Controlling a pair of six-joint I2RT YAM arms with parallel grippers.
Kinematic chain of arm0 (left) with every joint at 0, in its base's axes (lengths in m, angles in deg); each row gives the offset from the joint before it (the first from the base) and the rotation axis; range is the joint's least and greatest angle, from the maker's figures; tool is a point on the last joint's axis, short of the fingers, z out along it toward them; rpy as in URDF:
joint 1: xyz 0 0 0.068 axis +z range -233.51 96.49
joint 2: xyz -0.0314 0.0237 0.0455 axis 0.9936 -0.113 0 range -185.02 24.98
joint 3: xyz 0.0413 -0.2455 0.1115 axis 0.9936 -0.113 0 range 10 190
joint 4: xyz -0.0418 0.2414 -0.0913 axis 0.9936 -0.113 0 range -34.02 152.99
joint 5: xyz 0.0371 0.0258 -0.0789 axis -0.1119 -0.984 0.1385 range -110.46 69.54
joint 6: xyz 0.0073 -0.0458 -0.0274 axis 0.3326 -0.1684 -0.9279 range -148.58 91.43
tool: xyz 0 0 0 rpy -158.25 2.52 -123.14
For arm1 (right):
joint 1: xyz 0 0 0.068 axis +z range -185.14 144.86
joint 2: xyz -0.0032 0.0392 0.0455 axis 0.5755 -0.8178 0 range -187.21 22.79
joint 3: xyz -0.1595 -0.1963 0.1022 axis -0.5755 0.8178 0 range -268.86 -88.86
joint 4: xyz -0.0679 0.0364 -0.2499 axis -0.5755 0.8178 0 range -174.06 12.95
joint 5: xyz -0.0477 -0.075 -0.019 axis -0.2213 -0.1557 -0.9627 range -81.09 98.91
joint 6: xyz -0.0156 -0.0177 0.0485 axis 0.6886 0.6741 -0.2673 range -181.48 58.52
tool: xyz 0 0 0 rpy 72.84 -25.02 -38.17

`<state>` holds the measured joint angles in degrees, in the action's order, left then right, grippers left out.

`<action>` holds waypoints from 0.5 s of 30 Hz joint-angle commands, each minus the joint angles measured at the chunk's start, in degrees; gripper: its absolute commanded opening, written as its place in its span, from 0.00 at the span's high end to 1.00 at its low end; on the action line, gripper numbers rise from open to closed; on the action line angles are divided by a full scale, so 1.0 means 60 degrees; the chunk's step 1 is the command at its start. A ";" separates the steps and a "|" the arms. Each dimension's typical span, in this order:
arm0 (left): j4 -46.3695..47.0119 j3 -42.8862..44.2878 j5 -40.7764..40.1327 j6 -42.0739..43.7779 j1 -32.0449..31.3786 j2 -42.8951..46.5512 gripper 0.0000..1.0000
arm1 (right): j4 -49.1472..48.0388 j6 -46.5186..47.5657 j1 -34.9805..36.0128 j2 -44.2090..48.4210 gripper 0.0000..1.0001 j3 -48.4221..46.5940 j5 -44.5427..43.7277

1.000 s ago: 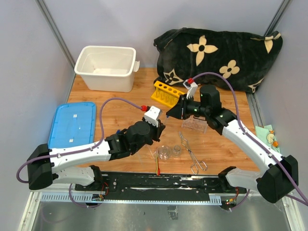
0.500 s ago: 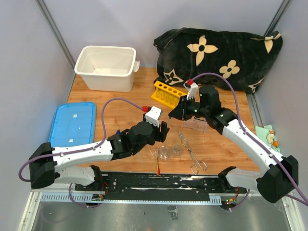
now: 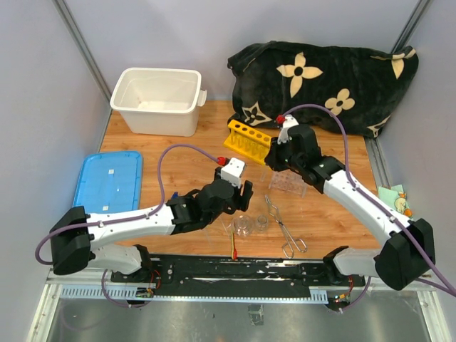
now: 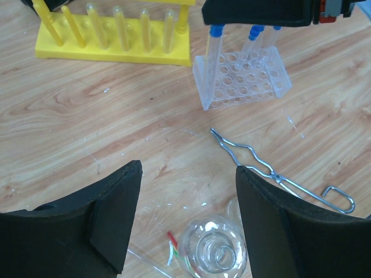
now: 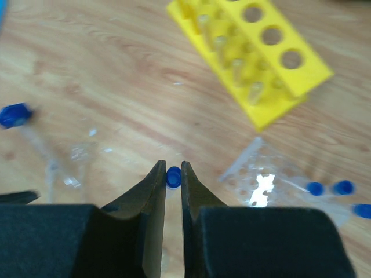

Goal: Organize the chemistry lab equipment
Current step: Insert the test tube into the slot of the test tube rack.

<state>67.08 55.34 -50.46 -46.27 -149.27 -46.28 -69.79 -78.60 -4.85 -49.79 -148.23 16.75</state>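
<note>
Nearest the arm bases, a thin red-tipped stick [image 3: 234,246] and two small glass beakers [image 3: 244,226] are seen on the wooden table [image 3: 178,142]. The left gripper [image 4: 188,171] is held over the beakers, its jaws spread wide and empty. Long metal tongs [image 3: 283,226] are laid just right of them. Farther back, a blue-capped clear tube [image 5: 173,177] is pinched between the narrow jaws of the right gripper [image 5: 173,167], near the clear plastic rack [image 3: 288,184]. The yellow holed tube rack [image 3: 248,139] is set behind.
</note>
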 commanded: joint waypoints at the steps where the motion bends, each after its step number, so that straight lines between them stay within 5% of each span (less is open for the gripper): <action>1: -0.0377 0.0550 -0.0405 -0.0307 -0.0029 -0.0478 0.30 | -0.0790 0.0972 0.0109 -0.0051 0.99 0.0612 -0.3067; 15: -0.0440 0.0223 -0.0220 -0.0841 0.0495 -0.0427 0.32 | -0.2722 0.1430 0.0102 -0.0526 0.99 0.1788 -0.6433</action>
<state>63.70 56.93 -51.44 -50.33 -146.84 -49.85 -81.88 -71.43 -4.85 -52.11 -138.96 -14.88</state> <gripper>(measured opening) 0.687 0.132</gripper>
